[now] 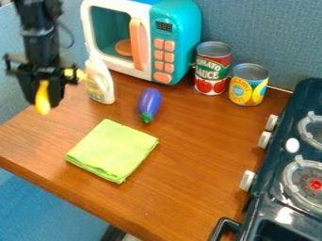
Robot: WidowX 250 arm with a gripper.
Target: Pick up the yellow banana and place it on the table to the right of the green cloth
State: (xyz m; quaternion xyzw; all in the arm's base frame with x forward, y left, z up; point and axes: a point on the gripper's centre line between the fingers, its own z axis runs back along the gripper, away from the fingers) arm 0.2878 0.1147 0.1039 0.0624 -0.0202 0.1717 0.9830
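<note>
“One quick check: gripped?”
“Yes, with the gripper [42,91] clamped around the yellow toy [43,105], at upper left. Steer clear of the white bottle [99,84], lower gently, release only once supported.”

Toy microwave [146,40], folded green cloth [113,149]

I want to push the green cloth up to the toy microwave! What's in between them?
In the camera view, the purple eggplant lies between the toy microwave and the green cloth. A white bottle stands further left.
</note>
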